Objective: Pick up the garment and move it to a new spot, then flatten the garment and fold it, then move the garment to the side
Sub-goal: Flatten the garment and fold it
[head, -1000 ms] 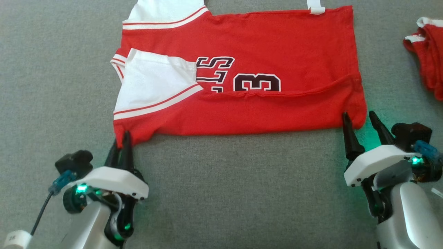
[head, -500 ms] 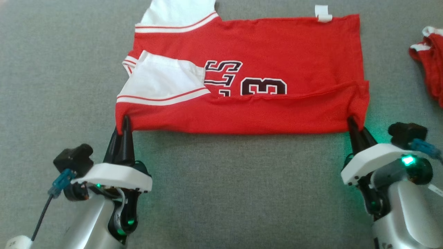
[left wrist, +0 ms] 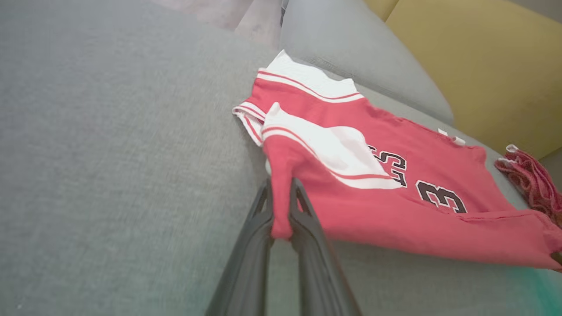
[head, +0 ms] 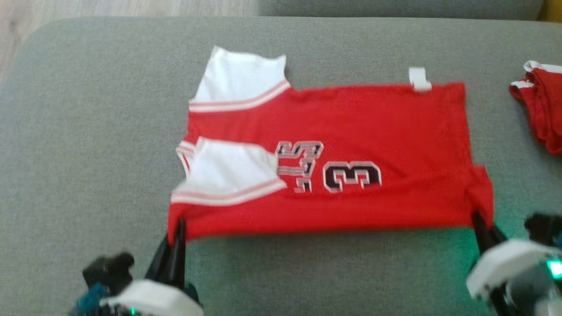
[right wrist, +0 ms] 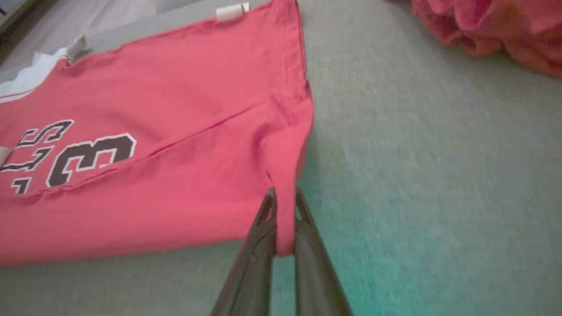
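Surface: grey sofa cushion (head: 88, 131) carrying red jersey (head: 351, 127), lying centrally
Left gripper (head: 178, 228): pinching jersey's near left corner
Right gripper (head: 477, 219): pinching its near right corner
Risk: uneven lifting could be tugging a corner loose

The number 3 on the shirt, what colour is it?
Black number with a white outline, best in the head view.

Jersey (head: 351, 123) on couch (head: 88, 131); pile (head: 542, 109) rightward
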Motion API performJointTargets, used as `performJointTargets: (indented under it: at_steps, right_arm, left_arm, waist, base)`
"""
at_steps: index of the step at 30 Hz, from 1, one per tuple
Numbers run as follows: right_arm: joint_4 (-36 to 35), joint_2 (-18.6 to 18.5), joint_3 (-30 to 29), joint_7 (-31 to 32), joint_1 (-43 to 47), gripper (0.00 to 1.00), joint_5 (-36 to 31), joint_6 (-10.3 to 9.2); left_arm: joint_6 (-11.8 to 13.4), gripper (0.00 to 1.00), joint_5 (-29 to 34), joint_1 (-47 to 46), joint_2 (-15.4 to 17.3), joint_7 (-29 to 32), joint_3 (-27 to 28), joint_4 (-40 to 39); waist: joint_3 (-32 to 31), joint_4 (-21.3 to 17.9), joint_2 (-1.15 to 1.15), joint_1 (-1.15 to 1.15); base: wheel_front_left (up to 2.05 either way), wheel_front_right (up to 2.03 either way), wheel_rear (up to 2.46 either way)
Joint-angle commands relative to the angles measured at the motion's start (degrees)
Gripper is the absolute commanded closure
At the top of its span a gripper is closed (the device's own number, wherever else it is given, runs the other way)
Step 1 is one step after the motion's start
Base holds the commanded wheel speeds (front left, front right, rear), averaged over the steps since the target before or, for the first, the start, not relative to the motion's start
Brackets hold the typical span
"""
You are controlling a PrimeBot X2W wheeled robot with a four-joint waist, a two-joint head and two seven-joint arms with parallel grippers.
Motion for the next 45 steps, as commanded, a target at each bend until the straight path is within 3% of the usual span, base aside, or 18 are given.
performJointTargets:
  at_steps: [1,8,9,10,11,12,13,17,21,29,36,45]
  right_arm:
    - [-2.80,-0.40,0.59,0.33,0.03,1.00,0.49,0.37]
    - [-6.75,-0.40,0.56,1.96,7.07,1.00,2.60,0.37]
    - [-6.79,-0.40,0.61,1.80,7.20,0.85,2.53,0.37]
    - [-6.72,-0.40,0.68,1.62,7.23,0.26,2.47,0.37]
    - [-6.59,-0.40,0.75,1.46,7.21,0.00,2.41,0.37]
    - [-6.45,-0.40,0.85,1.33,7.19,0.00,2.33,0.37]
    - [-6.41,-0.40,0.88,1.01,7.11,0.00,2.40,0.37]
    - [-7.37,-0.40,0.45,-0.60,6.75,0.00,2.51,0.37]
    - [-10.16,-0.40,-0.18,-2.29,4.74,0.00,1.02,0.37]
    - [-14.57,-1.60,3.72,-0.93,-5.34,0.00,-3.10,0.37]
    - [-13.08,-3.90,10.05,-0.59,-16.09,0.00,-2.83,0.37]
    - [-10.44,-4.73,15.81,-2.54,-23.75,0.00,-1.70,0.37]
  left_arm:
    - [0.45,1.00,-0.01,-1.21,1.36,-0.02,1.87,-2.50]
    - [1.94,1.00,-1.19,4.17,1.24,0.06,1.40,-4.19]
    - [2.05,1.00,-1.29,4.39,1.19,0.06,1.40,-3.86]
    - [2.13,1.00,-1.50,4.57,1.14,0.27,1.36,-3.43]
    - [2.16,0.76,-1.55,4.67,1.28,0.65,1.18,-2.94]
    - [2.16,0.07,-1.37,4.64,1.53,0.86,1.02,-2.61]
    - [2.20,0.00,-1.32,4.57,1.65,0.93,1.05,-2.37]
    - [2.28,0.00,-0.47,3.10,3.07,1.53,1.47,-3.08]
    - [1.81,0.00,1.73,-1.90,6.51,3.81,2.28,-5.62]
    - [-2.43,0.00,6.56,-26.81,14.33,14.61,4.44,-9.13]
    - [-6.89,0.00,6.51,-45.38,15.53,24.58,3.26,2.25]
    - [-9.14,0.00,7.18,-52.62,17.08,30.74,1.40,16.71]
  waist:
    - [0.02,0.09,0.00,0.01]
    - [0.76,-0.45,0.00,0.01]
    - [0.78,-0.58,0.00,0.01]
    - [0.75,-0.74,0.00,0.01]
    - [0.67,-0.91,0.00,0.01]
    - [0.57,-1.09,0.00,0.01]
    - [0.41,-1.33,0.00,0.01]
    - [-0.37,-2.18,0.00,0.01]
    - [-0.66,-3.12,0.00,0.01]
    - [3.16,-5.91,0.00,0.01]
    - [9.20,-10.88,0.00,0.01]
    - [16.33,-16.37,0.00,0.01]
  base:
    - [0.00,0.00,0.00]
    - [0.00,0.00,0.00]
    - [0.00,0.00,0.00]
    - [0.00,0.00,0.00]
    - [0.00,0.00,0.00]
    - [0.00,0.00,0.00]
    - [0.00,0.00,0.00]
    - [0.00,0.00,0.00]
    - [0.00,0.00,0.00]
    - [0.00,0.00,0.00]
    - [0.00,0.00,0.00]
    - [0.00,0.00,0.00]
